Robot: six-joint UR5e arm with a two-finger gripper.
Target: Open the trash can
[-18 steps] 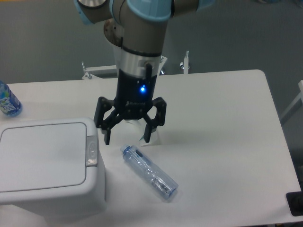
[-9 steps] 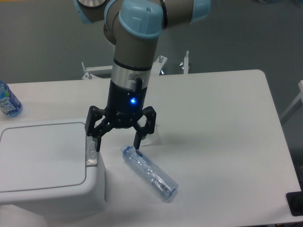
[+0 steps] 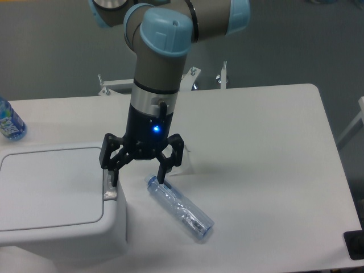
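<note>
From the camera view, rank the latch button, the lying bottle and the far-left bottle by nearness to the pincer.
Pincer open.
1. Latch button, under one fingertip, on the trash can lid's right edge.
2. Lying bottle, just below-right; close to first.
3. Upright bottle, far left table edge.

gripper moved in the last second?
Yes. The open gripper has shifted left and slightly down toward the trash can; one finger now sits over its grey latch, near the lying bottle.

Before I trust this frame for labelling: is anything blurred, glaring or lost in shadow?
Fixed camera: lighting is even and soft, with faint shadows. The black two-finger gripper looks sharp. The large white plastic trash can is nearly washed out against the white table. The clear plastic bottle lying down shows small highlights.
</note>
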